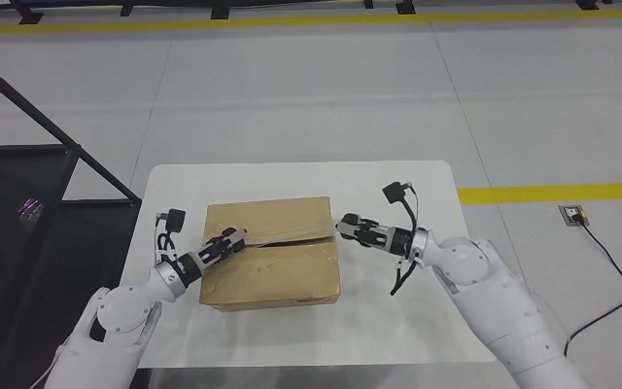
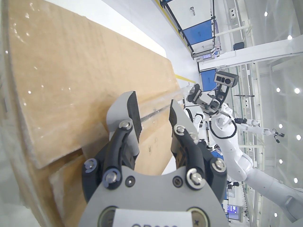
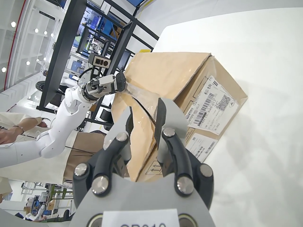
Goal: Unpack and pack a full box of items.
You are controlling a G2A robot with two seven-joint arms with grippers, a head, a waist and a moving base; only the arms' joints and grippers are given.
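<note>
Closest to you in the left wrist view, your left gripper (image 2: 153, 106) has its two dark-padded fingers (image 2: 133, 109) spread apart, released. It sits at one end of the centre seam on top of the brown cardboard box (image 2: 71, 72). A strip of clear, glossy tape (image 2: 163, 99) runs along that seam, away from this gripper toward the box's far end.

Your right gripper (image 3: 145, 113) is at that far end. It too is released, with its jaws parted to either side of the seam line and closed on nothing.

The box rests near the middle of the white, round-cornered table (image 1: 389, 185). From above, you see the left gripper at the box's left top edge and the right gripper at its right top edge. The two top flaps (image 1: 267, 216) do not lie level with each other, and a dark gap shows along part of the seam between them.

White printed labels (image 3: 208, 105) are stuck on the box's end face, on the right gripper's side. A black metal frame (image 1: 39, 175) stands on the floor beside the table, on the left arm's side.
</note>
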